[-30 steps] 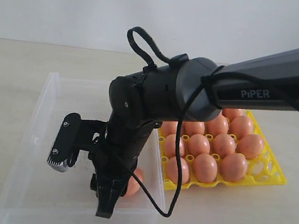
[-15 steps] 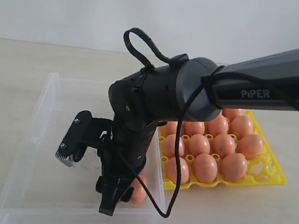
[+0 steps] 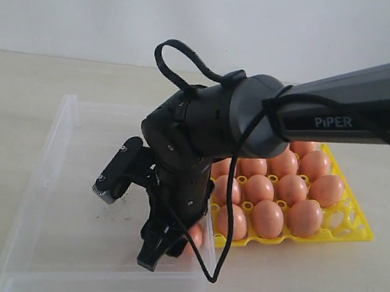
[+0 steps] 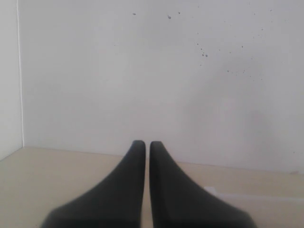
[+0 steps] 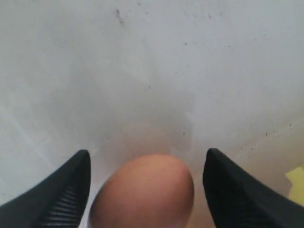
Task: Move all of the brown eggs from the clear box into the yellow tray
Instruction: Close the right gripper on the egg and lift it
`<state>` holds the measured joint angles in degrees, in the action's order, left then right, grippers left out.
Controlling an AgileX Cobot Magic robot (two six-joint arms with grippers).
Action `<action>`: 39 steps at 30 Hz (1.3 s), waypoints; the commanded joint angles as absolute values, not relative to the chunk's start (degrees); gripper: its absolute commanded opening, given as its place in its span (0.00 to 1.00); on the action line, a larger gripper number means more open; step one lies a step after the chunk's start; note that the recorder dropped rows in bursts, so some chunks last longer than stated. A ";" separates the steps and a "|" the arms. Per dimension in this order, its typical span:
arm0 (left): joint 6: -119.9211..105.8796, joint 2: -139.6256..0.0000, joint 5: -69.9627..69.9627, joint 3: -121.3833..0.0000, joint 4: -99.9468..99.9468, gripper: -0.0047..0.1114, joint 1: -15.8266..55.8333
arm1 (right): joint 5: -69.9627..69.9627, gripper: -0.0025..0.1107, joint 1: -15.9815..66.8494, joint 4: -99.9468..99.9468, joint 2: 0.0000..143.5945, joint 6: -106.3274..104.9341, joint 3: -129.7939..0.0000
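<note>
The right end effector has stayed low and swung in over the last brown egg, which lies in the clear box close to the wall facing the yellow tray. Its jaws stand wide, straddling the egg with gaps either side and little room toward that wall. The left end effector is closed on nothing.

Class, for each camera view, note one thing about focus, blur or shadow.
Exterior view: soft, even light, lettering on the arm legible; left wrist view: the left end effector is dark and soft-edged; right wrist view: the brown egg is blurred, a faint shadow beyond it.
</note>
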<state>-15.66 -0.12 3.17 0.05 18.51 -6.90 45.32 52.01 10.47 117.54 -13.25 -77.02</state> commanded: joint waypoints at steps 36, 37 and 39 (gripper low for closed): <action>-15.97 0.00 3.00 0.00 18.28 0.07 -6.82 | 33.68 0.02 51.97 -0.78 117.23 -11.00 -77.04; -15.97 0.00 3.00 0.00 18.28 0.07 -6.82 | 30.84 0.02 51.97 -0.78 117.08 -10.85 -76.54; -15.97 0.00 3.00 0.00 18.28 0.07 -6.82 | 23.96 0.02 51.86 -0.78 116.34 -9.57 -74.43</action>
